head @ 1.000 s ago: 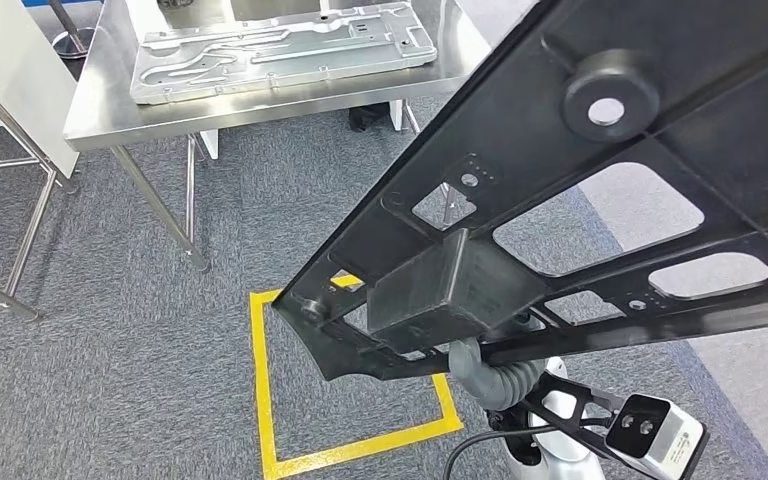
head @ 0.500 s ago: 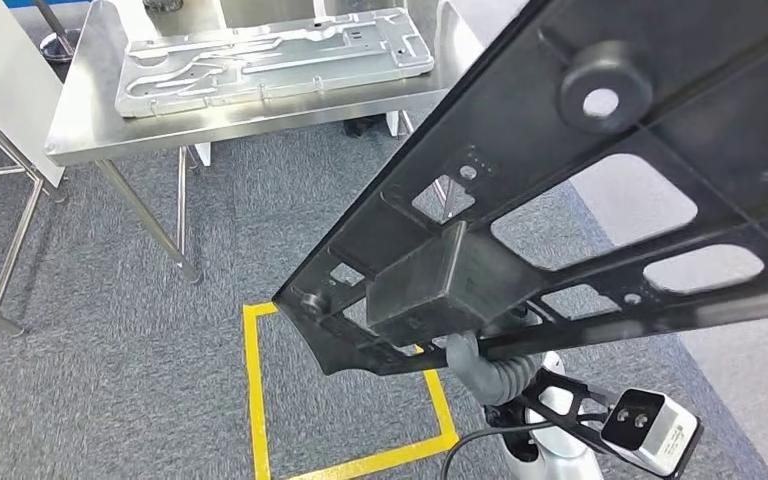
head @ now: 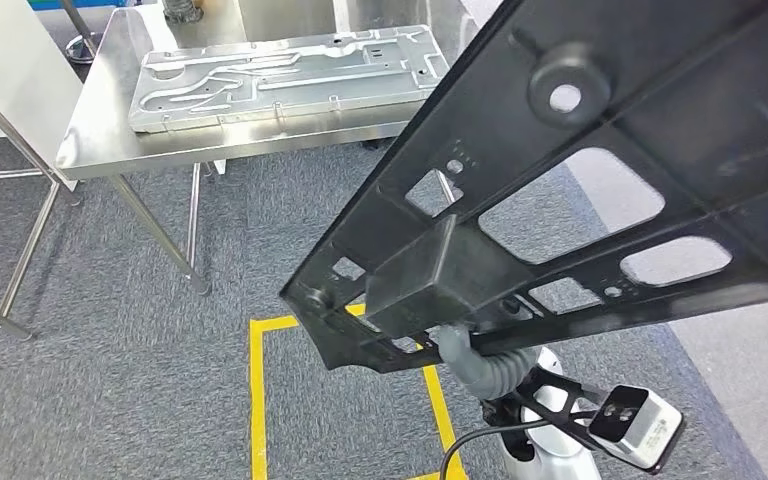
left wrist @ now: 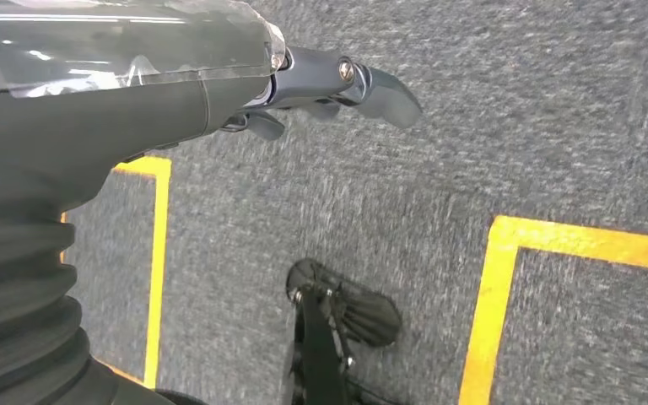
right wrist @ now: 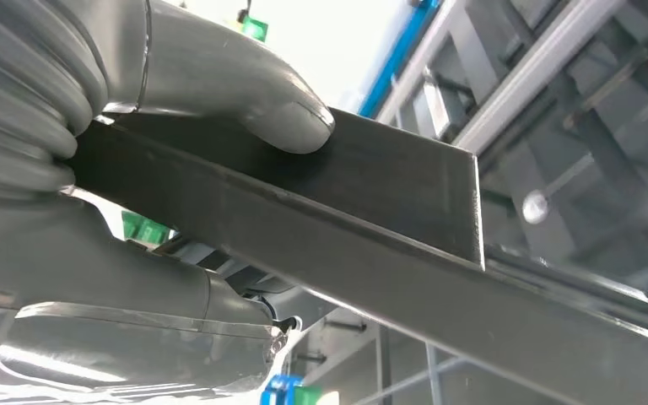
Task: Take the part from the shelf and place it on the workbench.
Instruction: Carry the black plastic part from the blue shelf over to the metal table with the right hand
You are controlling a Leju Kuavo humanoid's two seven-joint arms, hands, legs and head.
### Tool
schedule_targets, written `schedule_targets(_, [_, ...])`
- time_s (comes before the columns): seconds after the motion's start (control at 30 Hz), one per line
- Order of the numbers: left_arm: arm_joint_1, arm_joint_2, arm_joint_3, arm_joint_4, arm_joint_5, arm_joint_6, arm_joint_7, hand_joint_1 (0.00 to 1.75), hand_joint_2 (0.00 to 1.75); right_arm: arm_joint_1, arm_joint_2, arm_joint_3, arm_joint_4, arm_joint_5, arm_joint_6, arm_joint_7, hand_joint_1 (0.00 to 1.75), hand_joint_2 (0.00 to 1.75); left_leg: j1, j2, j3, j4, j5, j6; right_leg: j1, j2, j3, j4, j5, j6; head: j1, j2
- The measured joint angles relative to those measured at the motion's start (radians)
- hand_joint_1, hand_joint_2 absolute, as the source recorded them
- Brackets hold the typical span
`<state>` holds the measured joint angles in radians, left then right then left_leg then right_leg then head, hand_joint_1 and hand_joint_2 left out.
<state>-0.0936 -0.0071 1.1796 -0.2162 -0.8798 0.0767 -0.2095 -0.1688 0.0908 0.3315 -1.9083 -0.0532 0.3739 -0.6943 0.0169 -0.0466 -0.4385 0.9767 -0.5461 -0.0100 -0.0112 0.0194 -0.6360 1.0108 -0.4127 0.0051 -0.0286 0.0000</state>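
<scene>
The black part (head: 600, 170), a long flat frame with cut-outs, ribs and a round boss, hangs tilted across the head view, carried above the grey carpet (head: 110, 380) and a yellow taped square (head: 260, 400). It's off the shelf and not yet on the tabletop (head: 110, 130), which stands ahead w/ a silver stamped panel (head: 290, 70) already lying on it.

The right hand (right wrist: 93, 169) holds the part by a box-shaped block near its lower end: in the right wrist view the grey thumb (right wrist: 278, 110) presses flat on one face of the dark edge, w/ the rest of the hand wrapped under it. The hold looks firm, but the fingers on the far side are hidden, so how far they close can't be told.

The left hand (left wrist: 304, 84) hangs over the carpet, holding nothing; its dark fingers (left wrist: 380, 84) point outward, loosely apart.

Handling, as a judgement: the frame looks stiff and hard, prob. moulded plastic or coated metal, moderately heavy and awkward for its length. Gripped near one end, most of it sticks out past the hand, so it'll want to twist or sag in the hold. The smooth face could slip under the thumb. The block and thick ribs look like the sound places to grip; thin webs betw. cut-outs less so. The far end could clip the tabletop's edge or the silver panel on approach.
</scene>
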Motion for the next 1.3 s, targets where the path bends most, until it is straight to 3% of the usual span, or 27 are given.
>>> schedule_targets(0.07, [0.000, -0.001, 0.000, 0.000, 0.000, 0.000, 0.000, 0.00, 1.75, -0.001, 0.000, 0.002, 0.000, 0.001, 0.000, 0.000, 1.43, 1.75, 0.001, 0.014, -0.019, 0.049, 0.000, -0.008, 0.000, -0.012, 0.020, -0.007, -0.009, -0.017, 0.000, 0.000])
schedule_targets(0.13, [-0.002, -0.003, 0.000, 0.000, 0.000, 0.000, 0.000, 0.00, 1.75, -0.002, 0.001, 0.004, 0.001, 0.001, 0.000, 0.000, 1.43, 1.75, 0.002, 0.031, -0.090, 0.172, -0.032, -0.014, 0.004, -0.025, 0.042, -0.010, -0.025, -0.029, 0.000, 0.000])
schedule_targets(0.2, [0.000, -0.003, 0.000, 0.000, 0.000, 0.000, 0.000, 0.00, 1.75, -0.001, 0.001, 0.005, 0.003, 0.001, 0.000, 0.000, 1.43, 1.75, 0.001, 0.037, -0.176, 0.286, -0.086, -0.016, 0.011, -0.037, 0.061, -0.010, -0.045, -0.035, 0.000, 0.000])
schedule_targets(0.23, [0.003, -0.003, 0.000, 0.000, 0.000, 0.000, 0.000, 0.00, 1.75, -0.001, 0.001, 0.006, 0.005, 0.001, 0.000, 0.000, 1.43, 1.75, 0.000, 0.038, -0.203, 0.304, -0.097, -0.012, 0.014, -0.043, 0.073, -0.010, -0.055, -0.037, 0.000, 0.000])
schedule_targets(0.27, [0.005, -0.003, 0.000, 0.000, 0.000, 0.000, 0.000, 0.00, 1.75, -0.001, 0.001, 0.006, 0.006, 0.001, 0.000, 0.000, 1.43, 1.75, -0.002, 0.040, -0.214, 0.289, -0.085, -0.006, 0.018, -0.049, 0.087, -0.010, -0.065, -0.039, 0.000, 0.000])
schedule_targets(0.3, [0.007, -0.003, 0.000, 0.000, 0.000, 0.000, 0.000, 0.00, 1.75, -0.001, 0.001, 0.006, 0.007, 0.001, 0.000, 0.000, 1.43, 1.75, -0.006, 0.045, -0.210, 0.240, -0.048, 0.003, 0.023, -0.058, 0.102, -0.010, -0.077, -0.040, 0.000, 0.000])
schedule_targets(0.37, [0.007, 0.000, 0.001, 0.000, 0.000, 0.000, 0.000, 0.00, 1.75, -0.002, 0.001, 0.007, 0.008, 0.002, -0.001, 0.000, 1.43, 1.75, -0.023, 0.081, -0.183, 0.114, 0.053, 0.029, 0.029, -0.077, 0.130, -0.012, -0.098, -0.040, 0.000, 0.000])
schedule_targets(0.4, [0.007, 0.000, 0.001, 0.000, 0.000, 0.001, 0.000, 0.00, 1.75, -0.002, 0.000, 0.007, 0.010, 0.003, -0.002, 0.000, 1.43, 1.75, -0.032, 0.096, -0.174, 0.070, 0.081, 0.038, 0.030, -0.086, 0.139, -0.014, -0.107, -0.038, 0.000, 0.000])
schedule_targets(0.43, [0.006, 0.001, 0.001, 0.000, 0.000, 0.001, 0.000, 0.00, 1.75, -0.002, 0.000, 0.008, 0.011, 0.004, -0.002, 0.000, 1.43, 1.75, -0.039, 0.107, -0.170, 0.046, 0.097, 0.045, 0.031, -0.093, 0.146, -0.016, -0.112, -0.034, 0.000, 0.000])
schedule_targets(0.5, [0.006, 0.001, 0.003, 0.000, 0.000, 0.003, 0.000, 0.00, 1.75, -0.002, -0.001, 0.008, 0.015, 0.007, 0.001, 0.000, 1.43, 1.75, -0.041, 0.093, -0.161, 0.031, 0.098, 0.049, 0.031, -0.103, 0.158, -0.014, -0.115, -0.022, -0.001, 0.000])
schedule_targets(0.57, [0.006, 0.001, 0.005, 0.000, -0.001, 0.003, -0.002, 0.00, 1.75, -0.004, -0.001, 0.007, 0.019, 0.001, 0.007, 0.000, 1.43, 1.75, -0.032, 0.076, -0.138, 0.016, 0.105, 0.053, 0.028, -0.087, 0.160, 0.014, -0.123, -0.010, -0.001, 0.000])
schedule_targets(0.6, [0.004, 0.001, 0.006, 0.000, -0.002, 0.002, -0.002, 0.00, 1.75, -0.006, -0.001, 0.007, 0.020, -0.005, 0.010, 0.000, 1.43, 1.75, -0.027, 0.068, -0.128, 0.012, 0.105, 0.054, 0.026, -0.069, 0.142, 0.049, -0.135, -0.003, -0.001, 0.000])
schedule_targets(0.67, [0.000, 0.000, 0.006, 0.000, -0.004, 0.000, -0.003, 0.00, 1.75, -0.006, -0.003, 0.007, 0.024, -0.016, 0.010, -0.001, 1.43, 1.75, -0.022, 0.056, -0.117, 0.008, 0.099, 0.055, 0.016, -0.033, 0.065, 0.164, -0.178, 0.009, 0.000, 0.000])
schedule_targets(0.73, [0.000, -0.002, 0.006, 0.000, -0.007, -0.002, -0.003, 0.00, 1.75, -0.005, -0.005, 0.007, 0.028, -0.023, 0.008, 0.000, 1.43, 1.75, -0.018, 0.044, -0.109, 0.009, 0.088, 0.052, 0.006, -0.024, -0.014, 0.252, -0.213, 0.020, 0.000, 0.000])
schedule_targets(0.77, [0.002, -0.003, 0.006, 0.000, -0.008, -0.002, -0.003, 0.00, 1.75, -0.005, -0.006, 0.007, 0.029, -0.025, 0.008, 0.000, 1.43, 1.75, -0.015, 0.039, -0.101, 0.009, 0.081, 0.049, 0.002, -0.024, -0.033, 0.252, -0.207, 0.025, 0.000, 0.000])
schedule_targets(0.8, [0.003, -0.004, 0.006, 0.000, -0.009, -0.002, -0.003, 0.00, 1.75, -0.005, -0.007, 0.007, 0.029, -0.028, 0.008, 0.000, 1.43, 1.75, -0.012, 0.034, -0.091, 0.010, 0.072, 0.044, -0.002, -0.024, -0.034, 0.217, -0.178, 0.029, 0.000, 0.000])
schedule_targets(0.87, [0.004, -0.005, 0.007, 0.000, -0.010, -0.002, -0.003, 0.00, 1.75, -0.005, -0.009, 0.006, 0.030, -0.033, 0.010, 0.000, 1.43, 1.75, -0.007, 0.028, -0.069, 0.012, 0.053, 0.032, -0.008, -0.024, -0.007, 0.094, -0.078, 0.034, 0.000, 0.000])
schedule_targets(0.93, [0.002, -0.005, 0.008, -0.001, -0.010, -0.002, -0.002, 0.00, 1.75, -0.005, -0.010, 0.006, 0.031, -0.035, 0.012, 0.000, 1.43, 1.75, -0.007, 0.024, -0.058, 0.011, 0.035, 0.018, -0.007, -0.024, 0.011, 0.017, -0.025, 0.023, 0.000, 0.000])
schedule_targets(1.03, [0.001, -0.003, 0.009, -0.001, -0.010, -0.002, 0.000, 0.00, 1.75, -0.007, -0.010, 0.005, 0.032, -0.037, 0.009, 0.000, 1.43, 1.75, -0.006, 0.026, -0.046, 0.015, 0.025, -0.003, -0.003, -0.022, 0.023, 0.003, -0.026, -0.006, -0.001, 0.000])
schedule_targets(1.1, [-0.002, -0.003, 0.009, -0.001, -0.010, -0.002, 0.001, 0.00, 1.75, -0.010, -0.010, 0.004, 0.032, -0.039, 0.006, 0.000, 1.43, 1.75, -0.003, 0.033, -0.063, 0.066, 0.016, -0.012, -0.003, -0.022, 0.043, -0.001, -0.034, -0.020, -0.001, 0.000])
schedule_targets(1.23, [-0.001, -0.004, 0.010, -0.001, -0.011, -0.002, 0.002, 0.00, 1.75, -0.012, -0.010, 0.004, 0.035, -0.041, 0.005, 0.000, 1.43, 1.75, -0.003, 0.040, -0.225, 0.308, -0.072, -0.021, 0.001, -0.023, 0.077, -0.004, -0.064, -0.031, -0.001, 0.000])
schedule_targets(1.27, [0.001, -0.004, 0.010, -0.001, -0.011, -0.002, 0.002, 0.00, 1.75, -0.012, -0.010, 0.004, 0.036, -0.041, 0.005, 0.000, 1.43, 1.75, -0.003, 0.040, -0.248, 0.317, -0.080, -0.018, 0.003, -0.022, 0.089, -0.004, -0.073, -0.032, -0.001, 0.000])
schedule_targets(1.3, [0.002, -0.004, 0.011, -0.001, -0.011, -0.002, 0.002, 0.00, 1.75, -0.012, -0.010, 0.004, 0.037, -0.041, 0.005, 0.000, 1.43, 1.75, -0.004, 0.040, -0.254, 0.290, -0.067, -0.013, 0.005, -0.021, 0.102, -0.004, -0.083, -0.033, -0.001, 0.000])
